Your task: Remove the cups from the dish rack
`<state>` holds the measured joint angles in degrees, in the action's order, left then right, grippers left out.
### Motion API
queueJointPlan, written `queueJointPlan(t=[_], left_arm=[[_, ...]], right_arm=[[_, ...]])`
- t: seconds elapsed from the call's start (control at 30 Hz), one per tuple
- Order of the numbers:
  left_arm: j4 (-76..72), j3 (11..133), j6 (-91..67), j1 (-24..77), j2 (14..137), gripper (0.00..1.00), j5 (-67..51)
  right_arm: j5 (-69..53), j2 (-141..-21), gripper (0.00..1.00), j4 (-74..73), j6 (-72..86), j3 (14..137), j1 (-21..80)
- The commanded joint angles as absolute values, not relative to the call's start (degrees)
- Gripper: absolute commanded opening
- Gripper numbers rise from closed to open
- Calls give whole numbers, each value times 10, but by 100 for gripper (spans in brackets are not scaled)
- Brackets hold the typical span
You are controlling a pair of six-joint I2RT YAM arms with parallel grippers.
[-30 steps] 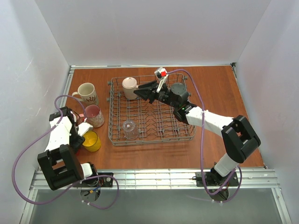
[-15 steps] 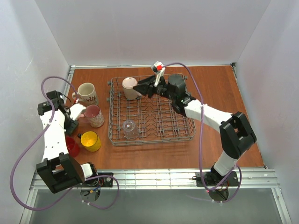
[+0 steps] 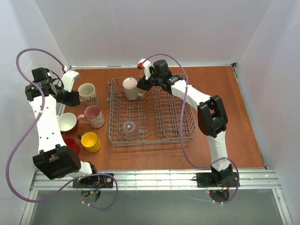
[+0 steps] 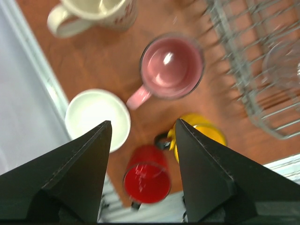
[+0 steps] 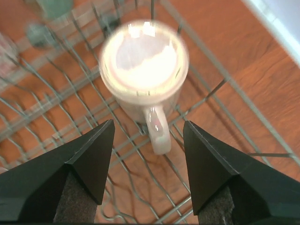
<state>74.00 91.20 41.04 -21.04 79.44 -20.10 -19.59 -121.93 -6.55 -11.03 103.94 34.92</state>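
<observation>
The dish rack (image 3: 112, 123) stands mid-table. A cream mug (image 3: 130, 87) sits upside down in its back left corner, and a clear glass (image 3: 131, 129) near its front left. My right gripper (image 3: 143, 83) hovers open just right of the cream mug (image 5: 144, 65); in the right wrist view the handle (image 5: 158, 132) points toward the gap between my fingers, untouched. My left gripper (image 3: 71, 97) is open and empty, high over several cups left of the rack: beige mug (image 3: 87, 93), pink mug (image 4: 171, 68), white cup (image 4: 97, 117), red cup (image 4: 146, 180), yellow mug (image 4: 208, 133).
A white wall runs close along the left of the cups. The rack's upright tines (image 5: 70, 89) surround the cream mug. The rack's left wall (image 4: 234, 70) lies just right of the pink mug. A metal rail (image 3: 154, 179) runs along the table's near edge.
My left gripper let go of the white cup beside the pink mug and rose to the back left. My right gripper came down to the cream mug. Both jaws widened.
</observation>
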Motion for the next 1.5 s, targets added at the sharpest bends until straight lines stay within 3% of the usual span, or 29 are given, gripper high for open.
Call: queueJointPlan(t=[0.0,0.37,0.6,0.8,0.97,1.47], left_arm=[[713,930,351,-212,809,52,-317],[689,917,324,-187,838,53,-341],[675,910,318,-174,839,53,-334],[673,910,314,-165,841,53,-338],[671,910,311,-163,838,53,-350],[600,914,236,-163,837,48,-396]], right_arm=[[-198,-1258,56,-150,-209,1082,353],[-178,-1336,56,-151,-242,1151,352],[-175,-1365,26,-150,-265,1182,352],[-206,-1361,18,-143,-266,1172,350],[-230,-1347,2,-135,-264,1158,349],[-230,-1209,1,12,-85,1025,345]])
